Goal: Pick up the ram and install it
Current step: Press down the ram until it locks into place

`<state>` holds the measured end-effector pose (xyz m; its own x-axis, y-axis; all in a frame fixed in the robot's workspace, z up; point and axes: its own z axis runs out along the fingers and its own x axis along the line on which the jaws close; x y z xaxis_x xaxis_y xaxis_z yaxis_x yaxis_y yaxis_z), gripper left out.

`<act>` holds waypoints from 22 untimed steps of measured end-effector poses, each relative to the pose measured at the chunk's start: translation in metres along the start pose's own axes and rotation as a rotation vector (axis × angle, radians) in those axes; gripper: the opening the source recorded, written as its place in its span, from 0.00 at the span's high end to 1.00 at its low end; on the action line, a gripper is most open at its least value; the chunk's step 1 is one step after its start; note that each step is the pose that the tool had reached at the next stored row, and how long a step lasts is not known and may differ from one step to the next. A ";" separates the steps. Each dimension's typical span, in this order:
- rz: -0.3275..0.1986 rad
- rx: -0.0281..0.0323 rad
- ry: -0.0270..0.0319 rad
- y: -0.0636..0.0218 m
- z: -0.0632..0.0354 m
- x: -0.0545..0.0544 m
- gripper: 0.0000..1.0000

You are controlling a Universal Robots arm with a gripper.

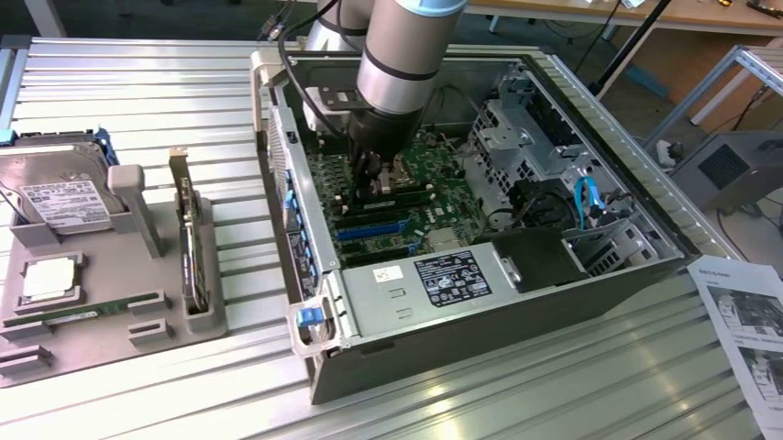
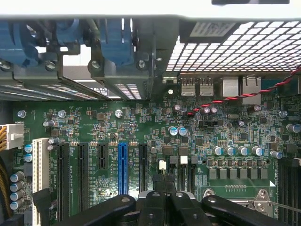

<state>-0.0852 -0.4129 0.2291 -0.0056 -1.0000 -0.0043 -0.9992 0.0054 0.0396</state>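
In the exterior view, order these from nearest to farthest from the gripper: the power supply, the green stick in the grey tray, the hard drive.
Measured from the gripper, inside the open computer case:
1. Power supply, in the case's near part.
2. Green stick, in the grey tray toward the exterior view's left.
3. Hard drive, at the far left.

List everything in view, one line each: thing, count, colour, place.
computer case: one, dark grey, open, on the table
motherboard: one, green, inside the case
blue slot: one, blue, on the motherboard
power supply: one, silver, in the case
tray: one, grey, exterior view's left
hard drive: one, silver, on the tray
processor chip: one, silver, on the tray
memory stick: one, green, in the tray
paper sheet: one, white, exterior view's right
gripper: one, black, shut, low over the motherboard
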 end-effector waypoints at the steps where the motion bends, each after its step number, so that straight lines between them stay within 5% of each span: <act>1: 0.000 0.0000 0.0000 0.0000 0.0000 0.000 0.89; 11: 0.000 0.0006 -0.0009 0.0000 -0.0016 0.000 0.89; 22: 0.000 0.0000 -0.0001 0.0006 -0.0158 0.000 0.89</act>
<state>-0.0852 -0.4129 0.2449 -0.0056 -1.0000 -0.0044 -0.9992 0.0055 0.0396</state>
